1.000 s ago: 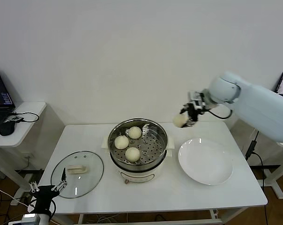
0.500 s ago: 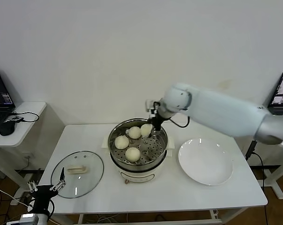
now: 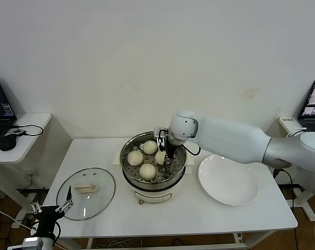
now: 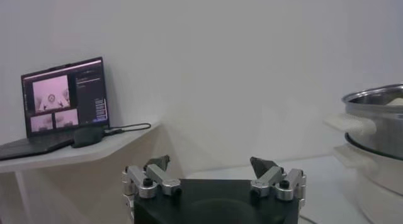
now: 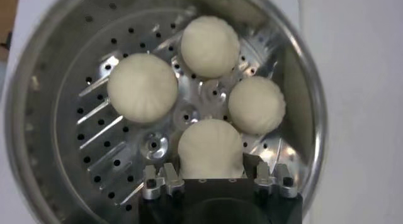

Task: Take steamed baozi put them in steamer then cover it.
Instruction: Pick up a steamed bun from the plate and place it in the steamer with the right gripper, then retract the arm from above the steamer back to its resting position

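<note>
Lowered since a moment earlier, the right gripper [image 3: 161,154] gripped the fourth bun [image 5: 210,153] low inside the steamer [image 3: 127,156], beside three others. Idle, the left gripper [image 3: 52,210] stood open just beside the lid [image 3: 86,193], the nearer arm for covering.

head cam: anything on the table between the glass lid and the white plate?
Yes, the steamer on its cream pot base sits between the glass lid and the white plate, seen in the head view.

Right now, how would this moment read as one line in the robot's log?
right gripper: holds fourth baozi in steamer | left gripper: parked, open | cover: on table
</note>
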Motion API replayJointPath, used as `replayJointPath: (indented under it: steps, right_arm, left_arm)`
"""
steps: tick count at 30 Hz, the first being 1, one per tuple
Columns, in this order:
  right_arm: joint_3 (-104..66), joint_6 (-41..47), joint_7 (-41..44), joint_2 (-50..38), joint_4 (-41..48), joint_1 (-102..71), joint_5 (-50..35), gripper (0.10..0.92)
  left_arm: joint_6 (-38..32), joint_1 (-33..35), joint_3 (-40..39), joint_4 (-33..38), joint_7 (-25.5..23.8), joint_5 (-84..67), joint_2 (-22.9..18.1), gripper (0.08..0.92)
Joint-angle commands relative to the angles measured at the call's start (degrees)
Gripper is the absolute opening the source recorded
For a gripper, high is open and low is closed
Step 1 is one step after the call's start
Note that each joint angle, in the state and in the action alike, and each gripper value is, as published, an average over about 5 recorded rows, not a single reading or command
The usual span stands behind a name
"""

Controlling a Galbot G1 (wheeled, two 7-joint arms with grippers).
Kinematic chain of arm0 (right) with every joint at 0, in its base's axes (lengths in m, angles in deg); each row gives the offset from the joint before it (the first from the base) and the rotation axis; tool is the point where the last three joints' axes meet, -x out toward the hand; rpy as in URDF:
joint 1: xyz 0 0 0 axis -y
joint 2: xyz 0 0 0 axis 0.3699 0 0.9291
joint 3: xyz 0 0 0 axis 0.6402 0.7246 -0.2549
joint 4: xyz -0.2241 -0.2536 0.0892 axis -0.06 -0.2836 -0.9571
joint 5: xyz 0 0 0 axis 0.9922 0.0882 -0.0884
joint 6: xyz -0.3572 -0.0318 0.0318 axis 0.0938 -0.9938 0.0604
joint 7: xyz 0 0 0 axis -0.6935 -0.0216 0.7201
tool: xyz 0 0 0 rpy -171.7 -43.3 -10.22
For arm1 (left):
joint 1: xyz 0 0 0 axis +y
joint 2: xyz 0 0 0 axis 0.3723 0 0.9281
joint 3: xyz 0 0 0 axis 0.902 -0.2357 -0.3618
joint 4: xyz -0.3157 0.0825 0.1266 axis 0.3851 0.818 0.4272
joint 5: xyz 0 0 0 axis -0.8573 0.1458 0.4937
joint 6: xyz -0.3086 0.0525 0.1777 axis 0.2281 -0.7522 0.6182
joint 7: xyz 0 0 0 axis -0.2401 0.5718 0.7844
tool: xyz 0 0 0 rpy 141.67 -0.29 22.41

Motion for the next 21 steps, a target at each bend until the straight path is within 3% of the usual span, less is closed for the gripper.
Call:
replayJointPath:
  steps: [1, 4, 11, 15, 18, 21]
  right_arm:
    - [-0.1, 1.5, -0.8, 1.3, 0.7, -1.5, 1.0, 0.622]
    - [-1.0, 1.6, -0.5, 0.4, 0.0, -1.0, 1.2, 0.643]
    - [-3.2, 1.8, 0.5, -6.1, -4.9, 2.2, 0.8, 0.803]
    - [-6.8, 1.8, -0.8, -12.3, -10.2, 3.0, -0.4, 0.821]
    - [-10.3, 1.8, -7.1, -17.1, -15.2, 1.8, -4.4, 0.822]
    - [-14.3, 0.8, -21.5, -22.3, -20.2, -2.5, -13.1, 0.823]
  left_arm:
    - [0.0, 0.0, 0.1, -0.1, 0.0, 0.0, 0.0, 0.823]
    - [0.0, 0.0, 0.2, 0.0, 0.0, 0.0, 0.0, 0.823]
    - [0.0, -0.1, 0.1, 0.0, 0.0, -0.1, -0.2, 0.823]
    - [0.1, -0.1, 0.1, 0.1, 0.0, -0.1, -0.1, 0.823]
    - [0.1, -0.1, 0.1, 0.1, 0.0, -0.1, -0.1, 0.823]
    - [0.2, -0.1, 0.1, 0.1, 0.1, -0.1, 0.0, 0.823]
